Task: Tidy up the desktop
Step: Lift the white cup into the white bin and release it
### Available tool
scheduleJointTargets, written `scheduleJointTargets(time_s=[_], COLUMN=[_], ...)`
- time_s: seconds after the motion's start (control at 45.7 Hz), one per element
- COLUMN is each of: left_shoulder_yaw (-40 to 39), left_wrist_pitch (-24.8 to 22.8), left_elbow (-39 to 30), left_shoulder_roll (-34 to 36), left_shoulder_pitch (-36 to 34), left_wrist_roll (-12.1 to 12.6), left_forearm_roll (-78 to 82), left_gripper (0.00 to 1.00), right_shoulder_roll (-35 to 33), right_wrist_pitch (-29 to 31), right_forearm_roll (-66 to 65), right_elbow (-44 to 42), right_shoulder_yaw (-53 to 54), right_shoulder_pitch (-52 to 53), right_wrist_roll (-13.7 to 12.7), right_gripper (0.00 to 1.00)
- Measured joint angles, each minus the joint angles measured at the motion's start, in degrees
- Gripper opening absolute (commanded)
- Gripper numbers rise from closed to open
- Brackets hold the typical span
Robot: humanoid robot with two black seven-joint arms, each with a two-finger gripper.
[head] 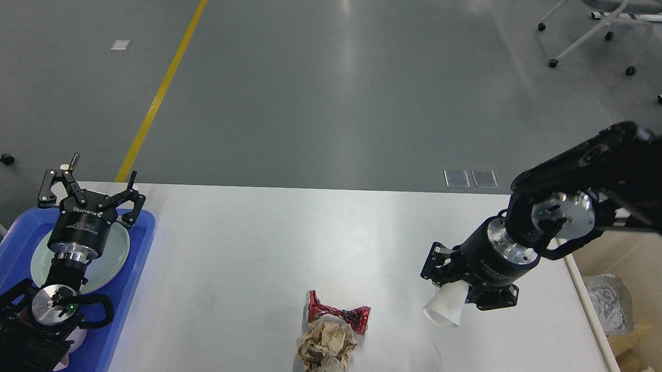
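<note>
White paper cup [445,307] clamped in right gripper [467,287] jaws, held above the surface [263,233], open end down-left, bin [591,305] at right not reached. Left gripper [91,191] jaws spread wide, empty, over plate [114,253] in blue tray [135,267]. Left to clear: red wrapper [337,313], crumpled brown paper [325,351] near front edge. Roughly midway, I'd judge.

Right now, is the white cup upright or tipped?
Tipped: the white cup hangs from the right gripper, its open mouth angled down-left above the desktop.

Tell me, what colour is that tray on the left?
Blue; the tray shows best in the head view.
</note>
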Motion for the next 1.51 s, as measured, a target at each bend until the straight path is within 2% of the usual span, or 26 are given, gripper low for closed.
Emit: scheduleJointTargets(time_s=[0.175, 0.328, 0.525, 0.722, 0.875, 0.963, 1.072, 1.116, 1.138, 1.313, 1.401, 1.51], left_shoulder_yaw=[0.00, 0.00, 0.00, 0.00, 0.00, 0.00, 0.01, 0.02, 0.06, 0.09, 0.09, 0.09], left_wrist_pitch=[0.00, 0.00, 0.00, 0.00, 0.00, 0.00, 0.00, 0.00, 0.00, 0.00, 0.00, 0.00], left_elbow=[0.00, 0.00, 0.01, 0.01, 0.01, 0.03, 0.02, 0.02, 0.03, 0.06, 0.06, 0.06], left_shoulder_roll=[0.00, 0.00, 0.00, 0.00, 0.00, 0.00, 0.00, 0.00, 0.00, 0.00, 0.00, 0.00], left_shoulder_pitch=[0.00, 0.00, 0.00, 0.00, 0.00, 0.00, 0.01, 0.01, 0.02, 0.06, 0.06, 0.06], left_wrist_roll=[0.00, 0.00, 0.00, 0.02, 0.03, 0.03, 0.02, -0.05, -0.07, -0.11, -0.11, -0.11], left_forearm_roll=[-0.01, 0.00, 0.00, -0.01, -0.01, 0.00, 0.00, 0.01, 0.00, 0.00, 0.01, 0.01], left_gripper=[0.98, 0.98, 0.98, 0.98, 0.98, 0.98, 0.98, 0.98, 0.98, 0.98, 0.98, 0.98], right_shoulder_roll=[-0.70, -0.35, -0.64, -3.45, -12.70, -18.87, -22.14, -22.63, -22.85, -22.34, -20.30, -15.68], right_wrist_pitch=[7.02, 12.26, 13.69, 9.02, 3.24, 0.65, -0.79, -0.98, -1.06, -1.86, -5.31, -14.29], right_forearm_roll=[-6.02, -6.73, -7.63, -8.32, -13.21, -16.71, -18.46, -18.73, -19.00, -20.57, -20.83, -20.87], right_elbow=[5.52, 6.83, 6.68, 3.74, -3.35, -11.88, -24.96, -31.03, -37.28, -57.07, -65.63, -74.77], right_shoulder_yaw=[-6.06, -8.78, -9.52, -15.21, -17.80, -17.14, -12.27, -8.92, -4.98, 6.07, 9.14, 10.40], right_shoulder_pitch=[16.81, 25.94, 28.02, 23.16, 12.42, 2.47, -12.57, -19.30, -26.06, -45.43, -54.30, -64.86], right_wrist_roll=[0.09, 0.18, 0.19, 0.37, 0.44, 0.43, 0.67, 0.73, 0.78, 0.82, 0.79, 0.77], right_gripper=[0.00, 0.00, 0.00, 0.00, 0.00, 0.00, 0.00, 0.00, 0.00, 0.00, 0.00, 0.00])
